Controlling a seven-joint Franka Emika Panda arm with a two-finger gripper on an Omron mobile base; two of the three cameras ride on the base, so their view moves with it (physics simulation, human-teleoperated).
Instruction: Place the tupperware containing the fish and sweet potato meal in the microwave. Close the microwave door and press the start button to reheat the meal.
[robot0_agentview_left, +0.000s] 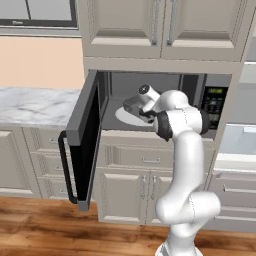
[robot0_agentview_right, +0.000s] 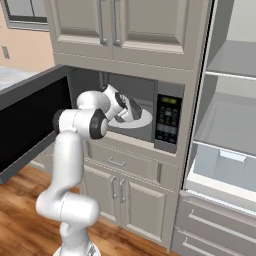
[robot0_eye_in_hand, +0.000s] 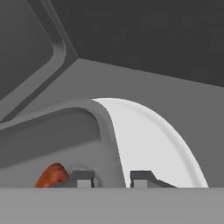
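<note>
The microwave stands open, with its door swung wide to the left. My gripper reaches inside the cavity. Its two fingertips straddle the side wall of the dark-grey tupperware, one inside the tub and one outside. How firmly they press on the wall I cannot tell. The tupperware lies over the white turntable, slightly tilted in the base views. An orange-red chunk of the meal shows inside the tub near the inner finger; a pale piece beside it is mostly hidden.
The dark keypad panel with a green display sits at the microwave's right. The open door juts out toward the left of the arm. Cabinets lie above and drawers below. A marble counter runs to the left.
</note>
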